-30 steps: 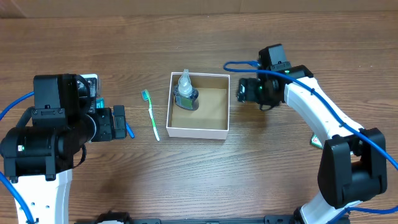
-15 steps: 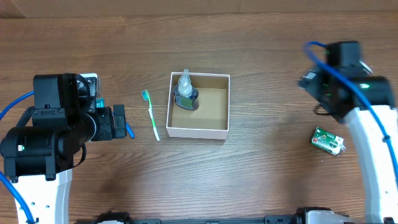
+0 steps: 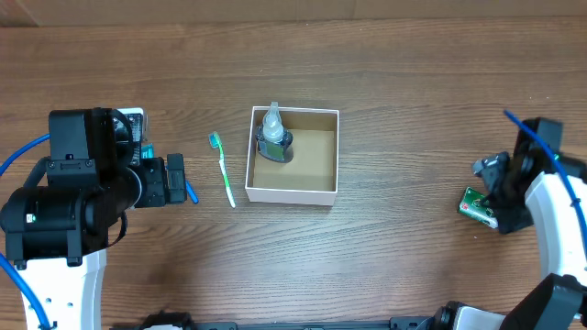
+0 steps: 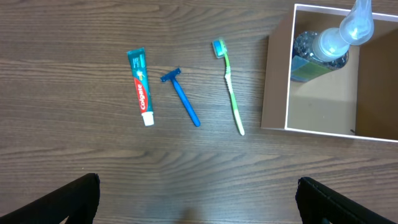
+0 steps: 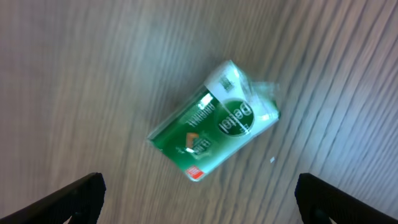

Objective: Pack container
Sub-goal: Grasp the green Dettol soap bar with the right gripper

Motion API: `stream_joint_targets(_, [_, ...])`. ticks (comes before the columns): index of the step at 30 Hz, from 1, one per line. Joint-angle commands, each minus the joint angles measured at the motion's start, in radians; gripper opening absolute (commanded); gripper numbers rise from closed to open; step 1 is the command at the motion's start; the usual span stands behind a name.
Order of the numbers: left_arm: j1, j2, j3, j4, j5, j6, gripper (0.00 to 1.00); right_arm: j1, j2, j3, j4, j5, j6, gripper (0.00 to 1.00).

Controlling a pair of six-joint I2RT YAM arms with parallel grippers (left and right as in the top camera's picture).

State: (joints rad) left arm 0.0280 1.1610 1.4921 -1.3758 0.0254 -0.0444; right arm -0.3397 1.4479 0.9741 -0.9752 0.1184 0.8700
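Jaws spread wide above the green packet (image 5: 214,127), well right of the central container (image 3: 292,194), the right gripper (image 5: 199,196) should square to the packet's narrow width before descending; the left gripper (image 4: 198,194) likewise hangs unclenched.

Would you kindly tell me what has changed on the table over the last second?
The right arm swung away from beside the container, out to the right; its hand now hangs open over the green packet, holding nothing. The left arm, toothbrush and bottle in the container stayed put.
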Motion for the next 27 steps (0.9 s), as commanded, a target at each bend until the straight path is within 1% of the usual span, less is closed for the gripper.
stream_joint_targets(1, [0.006, -0.002, 0.022, 0.001, -0.006, 0.022, 1.0, -0.001, 0.002, -0.097, 0.076, -0.035, 0.198, 1.0])
stream_joint_targets(6, [0.006, -0.002, 0.022, -0.008, -0.006, 0.014, 1.0, -0.001, 0.002, -0.179, 0.159, -0.034, 0.443, 1.0])
stream_joint_targets(7, [0.006, -0.002, 0.022, -0.008, -0.006, 0.014, 1.0, -0.001, 0.002, -0.188, 0.182, -0.032, 0.472, 1.0])
stream_joint_targets(13, [0.006, -0.002, 0.022, -0.013, -0.006, 0.014, 1.0, -0.001, 0.002, -0.194, 0.279, -0.03, 0.485, 1.0])
stream_joint_targets(21, [0.006, -0.002, 0.022, -0.017, -0.007, 0.016, 1.0, -0.001, 0.002, -0.194, 0.288, -0.027, 0.484, 1.0])
stream_joint_targets(25, [0.006, -0.002, 0.022, -0.019, -0.007, 0.015, 1.0, -0.002, 0.002, -0.194, 0.27, 0.034, 0.49, 1.0])
stream_joint_targets(27, [0.006, -0.002, 0.022, -0.027, -0.007, 0.015, 1.0, -0.004, 0.002, -0.194, 0.269, 0.034, 0.497, 1.0])
